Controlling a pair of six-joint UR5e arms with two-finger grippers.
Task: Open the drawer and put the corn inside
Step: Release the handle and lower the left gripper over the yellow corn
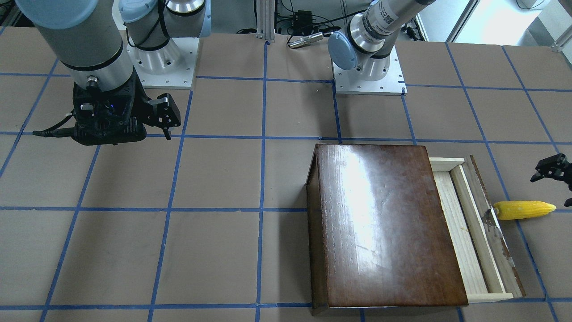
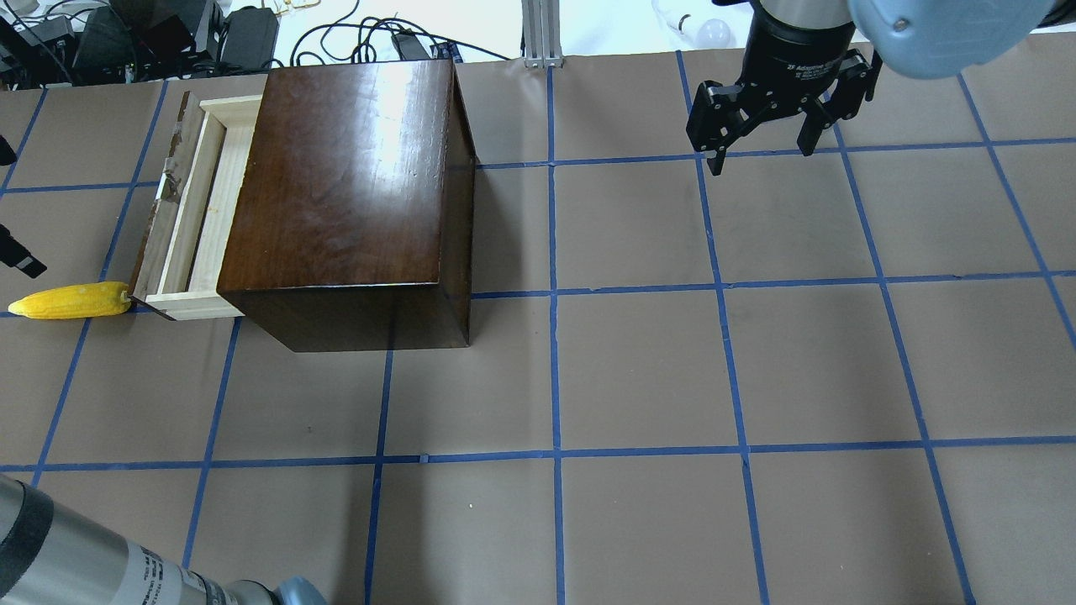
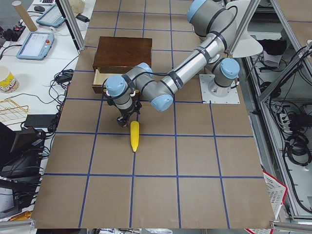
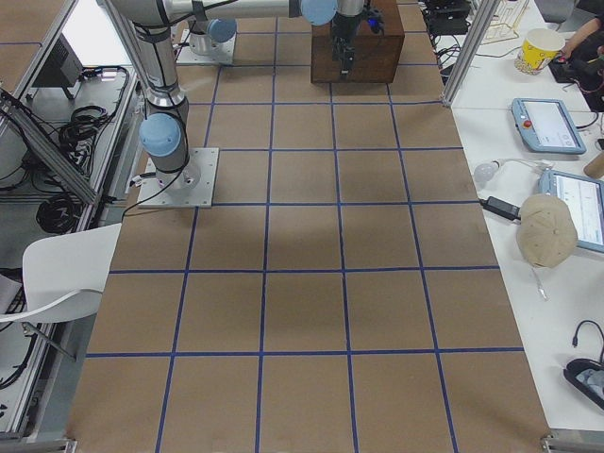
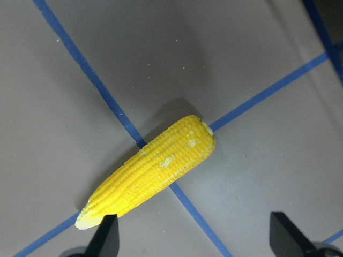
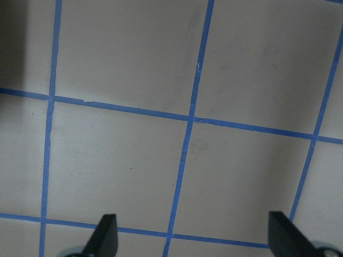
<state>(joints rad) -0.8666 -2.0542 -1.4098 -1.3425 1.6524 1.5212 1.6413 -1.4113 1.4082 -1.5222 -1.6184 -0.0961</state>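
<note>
Left gripper (image 5: 194, 238) and right gripper (image 2: 763, 155), both spread, hang over brown blue-taped table (image 2: 639, 370).

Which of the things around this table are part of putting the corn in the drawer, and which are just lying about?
Job: corn, open drawer, wooden box, left gripper near the corn.
Lying about: beige cap, paper cup, tablet, light bulb; right gripper, away from both.

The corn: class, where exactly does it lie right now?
In the overhead view the corn lies on the table at the far left, outside and in front of the open drawer, tip pointing away from it.
</note>
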